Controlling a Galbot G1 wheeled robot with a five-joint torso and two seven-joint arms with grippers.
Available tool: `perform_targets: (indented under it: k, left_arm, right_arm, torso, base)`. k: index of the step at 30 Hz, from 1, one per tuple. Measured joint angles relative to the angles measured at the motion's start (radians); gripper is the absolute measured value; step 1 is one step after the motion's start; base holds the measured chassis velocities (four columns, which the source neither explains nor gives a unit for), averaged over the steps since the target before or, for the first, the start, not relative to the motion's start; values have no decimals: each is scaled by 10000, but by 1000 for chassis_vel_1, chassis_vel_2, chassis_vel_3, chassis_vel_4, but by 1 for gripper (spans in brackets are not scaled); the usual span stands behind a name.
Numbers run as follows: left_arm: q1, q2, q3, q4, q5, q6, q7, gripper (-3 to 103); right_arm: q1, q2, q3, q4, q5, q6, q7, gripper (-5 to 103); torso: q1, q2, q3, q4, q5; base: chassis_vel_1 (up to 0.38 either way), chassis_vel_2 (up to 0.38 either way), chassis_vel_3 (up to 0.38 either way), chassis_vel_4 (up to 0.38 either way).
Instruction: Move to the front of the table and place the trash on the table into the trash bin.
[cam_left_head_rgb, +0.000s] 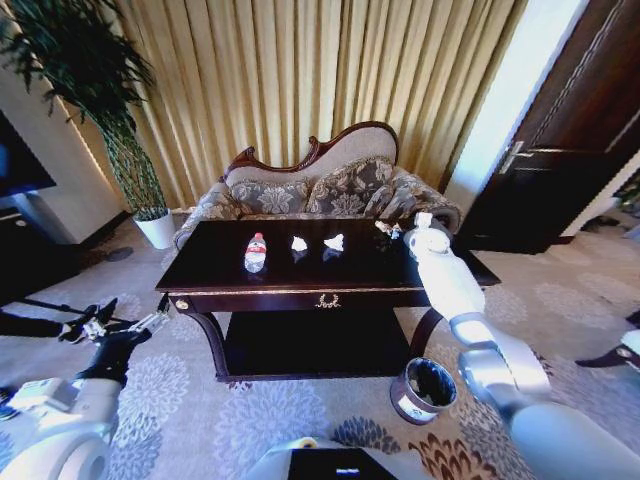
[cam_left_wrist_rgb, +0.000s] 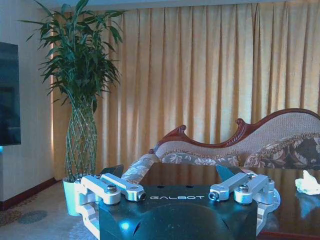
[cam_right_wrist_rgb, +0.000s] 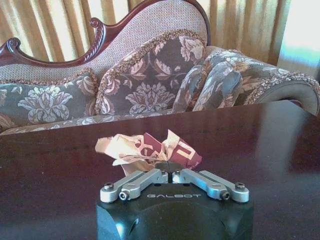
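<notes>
The dark glossy table stands straight ahead. On it lie a small clear bottle with a red-and-white label and two white paper wads. My right gripper reaches over the table's far right corner. In the right wrist view it is shut on a crumpled red-and-tan wrapper at the tabletop. My left gripper hangs open and empty, higher than the tabletop, off the table's left end. One paper wad shows beyond it. The round trash bin stands on the carpet by the table's front right leg.
A patterned sofa with cushions sits close behind the table. A tall plant in a white pot stands at the back left, and a dark door at the right. Open carpet lies in front of the table.
</notes>
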Motion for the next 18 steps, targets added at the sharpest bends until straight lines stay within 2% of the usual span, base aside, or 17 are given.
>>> perform_targets:
  k: [12,15,18]
  left_arm:
    - [25,-15,2,0,0,-10,6,100]
    - [32,-32,7,0,0,-26,7,100]
    - [5,-32,29,0,1,-30,4,100]
  right_arm:
    - [-450,-180,164,657,337,225,-170,0]
    - [-862,-366,253,1711,851,495,-191,0]
    - [-1096,-470,314,2315,975,814,-198,0]
  torso:
    - [0,0,0,1,0]
    - [0,0,0,1,0]
    - [0,0,0,1,-1]
  base:
    - [0,0,0,0]
    - [0,0,0,0]
    - [0,0,0,0]
